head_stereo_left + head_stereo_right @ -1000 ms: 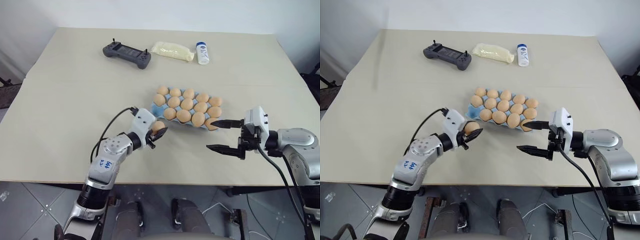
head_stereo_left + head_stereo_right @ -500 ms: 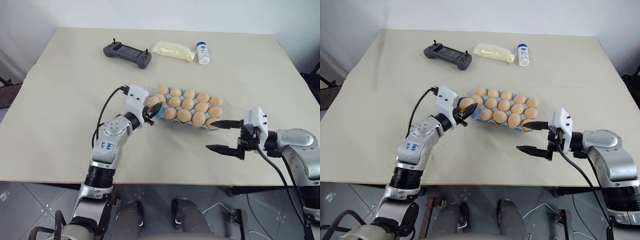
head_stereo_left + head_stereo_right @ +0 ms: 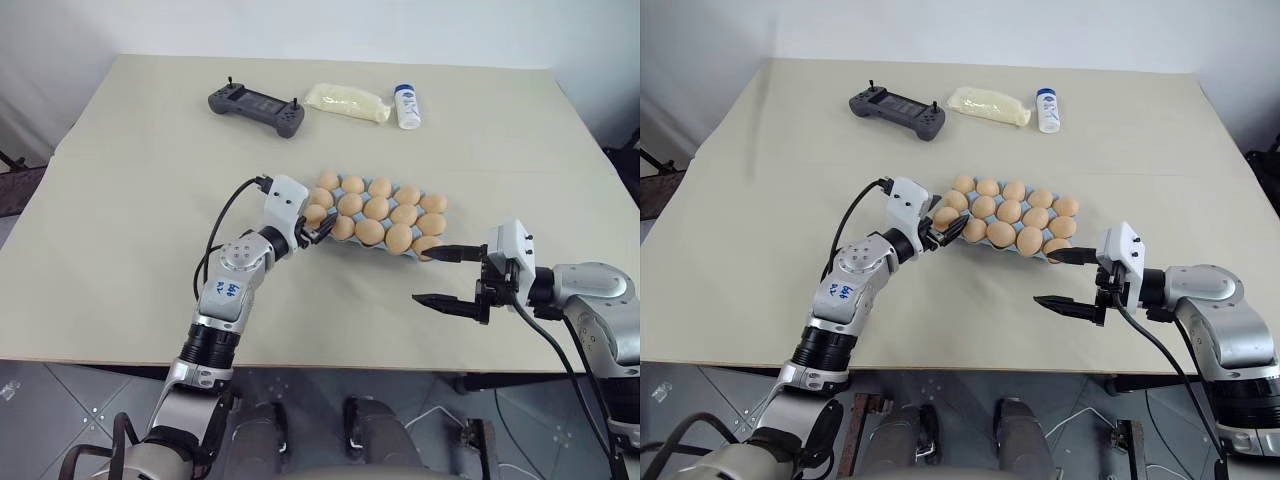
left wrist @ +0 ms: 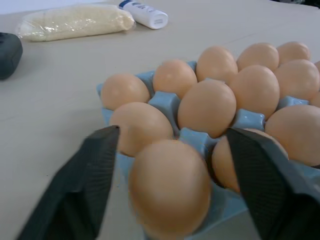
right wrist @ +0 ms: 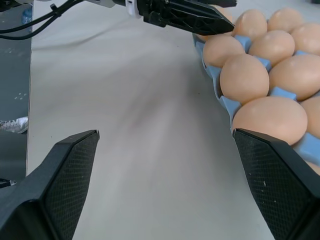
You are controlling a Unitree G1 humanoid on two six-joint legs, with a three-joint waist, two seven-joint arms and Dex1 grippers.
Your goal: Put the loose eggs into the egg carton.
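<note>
Black fingers of the left claw (image 3: pixel 313 222) stood apart, arm reaching level over the beige worktop (image 3: pixel 130 200), with one smooth tan egg (image 4: pixel 170 186) between them, seated at the near-left corner cup of the egg carton (image 4: pixel 170 102), a light blue moulded tray. Whether the fingers touched that egg could not be told. Right claw (image 3: pixel 440 277) hovered beside the carton's opposite end, fingers spread wide, nothing between them. Oval eggs filled the carton's cups ahead of both claws.
</note>
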